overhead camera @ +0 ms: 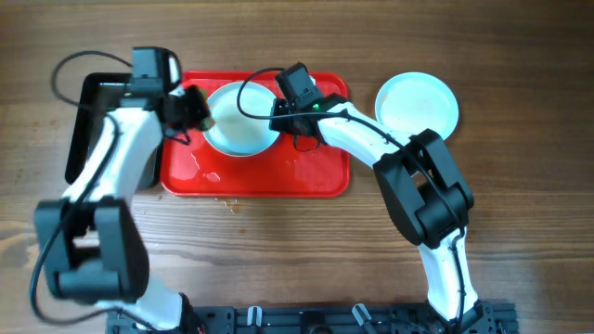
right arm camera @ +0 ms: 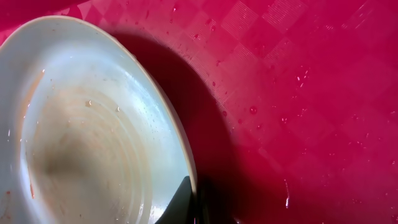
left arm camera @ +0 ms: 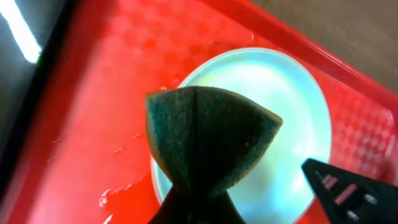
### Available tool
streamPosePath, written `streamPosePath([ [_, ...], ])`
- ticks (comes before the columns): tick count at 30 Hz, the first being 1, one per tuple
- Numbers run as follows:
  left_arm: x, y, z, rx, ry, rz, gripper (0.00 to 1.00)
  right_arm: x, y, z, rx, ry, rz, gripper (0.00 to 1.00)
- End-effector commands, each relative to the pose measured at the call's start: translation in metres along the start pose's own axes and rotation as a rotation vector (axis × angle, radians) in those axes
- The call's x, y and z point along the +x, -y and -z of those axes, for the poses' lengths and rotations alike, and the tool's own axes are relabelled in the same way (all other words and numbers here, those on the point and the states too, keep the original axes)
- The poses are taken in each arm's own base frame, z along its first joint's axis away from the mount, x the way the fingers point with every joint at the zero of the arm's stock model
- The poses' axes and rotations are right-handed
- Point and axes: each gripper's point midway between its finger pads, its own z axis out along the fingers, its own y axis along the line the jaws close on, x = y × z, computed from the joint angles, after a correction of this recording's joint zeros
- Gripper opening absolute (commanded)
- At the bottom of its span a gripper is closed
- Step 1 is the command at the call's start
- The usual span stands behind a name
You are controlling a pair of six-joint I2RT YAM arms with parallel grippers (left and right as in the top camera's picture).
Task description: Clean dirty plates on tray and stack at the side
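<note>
A sponge [overhead camera: 197, 109] and the right arm [overhead camera: 362, 137] hem the plate [overhead camera: 237, 132] at the tray's [overhead camera: 278, 181] back edge; its front edge lies open.

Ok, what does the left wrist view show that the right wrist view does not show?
Only the left wrist view: the green sponge, folded in front of the plate, a black pan edge and some wooden table.
Only the right wrist view: orange-brown streaks near the plate's left rim, and the right gripper shut on its near rim, with a dark shadow beside that rim.
Both: the white plate on the wet red tray.
</note>
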Motion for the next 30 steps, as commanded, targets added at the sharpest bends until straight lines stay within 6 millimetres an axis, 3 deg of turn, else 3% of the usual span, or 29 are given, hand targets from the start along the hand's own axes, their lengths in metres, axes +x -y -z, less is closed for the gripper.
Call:
streamPosePath([
  [1,0.023,0.000,-0.046,-0.028,-0.069,-0.053,0.04,0.022,0.020,-0.012,0.051,-0.067,-0.026,0.04],
  [5,0.039,-0.016,-0.075,-0.086,-0.130,-0.155,0.04,0.021,0.019,-0.012,0.048,-0.063,-0.025,0.04],
  [9,0.047,-0.043,-0.076,-0.206,-0.168,-0.234,0.04,0.020,0.019,-0.012,0.046,-0.061,-0.024,0.04],
  [12,0.029,-0.046,-0.079,-0.240,-0.098,-0.292,0.04,0.020,0.018,-0.013,0.043,-0.058,-0.024,0.04],
  [16,0.000,-0.035,-0.099,-0.202,0.038,-0.300,0.04,0.019,0.018,-0.013,0.040,-0.056,0.001,0.04],
  [20,0.001,-0.036,-0.118,-0.195,0.046,-0.304,0.04,0.019,0.017,-0.013,0.040,-0.055,0.001,0.04],
  [22,0.012,-0.025,-0.126,-0.134,0.011,-0.311,0.04,0.018,0.017,-0.013,0.038,-0.053,0.001,0.04],
  [26,0.041,0.029,-0.126,0.142,-0.088,-0.295,0.04,0.019,0.017,-0.013,0.038,-0.054,0.001,0.04],
  [30,0.041,0.069,-0.112,0.350,-0.123,-0.303,0.04,0.018,0.017,-0.013,0.037,-0.053,0.001,0.04],
])
